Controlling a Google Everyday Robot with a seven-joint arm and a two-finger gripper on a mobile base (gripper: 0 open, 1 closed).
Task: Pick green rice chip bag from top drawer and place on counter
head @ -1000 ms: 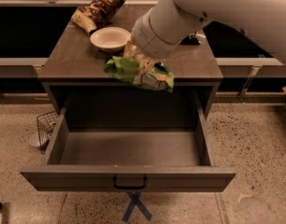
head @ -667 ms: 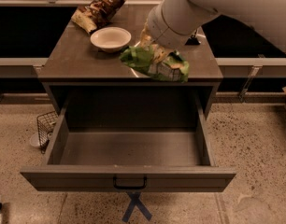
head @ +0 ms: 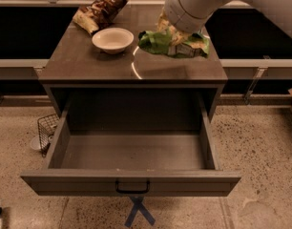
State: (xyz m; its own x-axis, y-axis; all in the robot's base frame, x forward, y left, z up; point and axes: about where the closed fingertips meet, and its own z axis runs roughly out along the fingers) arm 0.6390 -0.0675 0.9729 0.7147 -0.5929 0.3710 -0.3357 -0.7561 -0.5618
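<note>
The green rice chip bag (head: 171,44) hangs crumpled over the right half of the counter (head: 93,63), held from above. My gripper (head: 172,28) sits at the end of the white arm that comes in from the top right, and it is shut on the bag's upper edge. Its fingers are mostly hidden behind the wrist and the bag. Whether the bag touches the counter I cannot tell. The top drawer (head: 131,182) is pulled wide open below, with nothing inside it, its black pull handle (head: 132,188) at the middle of the front.
A white bowl (head: 112,39) stands on the counter's left half. A brown-and-tan chip bag (head: 102,6) with white script lies behind it at the back left. A wire basket (head: 45,128) sits on the floor to the left of the drawer. Blue tape (head: 139,211) marks the floor in front.
The gripper has carried the green bag up and back to the right, from just above the drawer's rear edge to over the counter's right half. The drawer has not moved.
</note>
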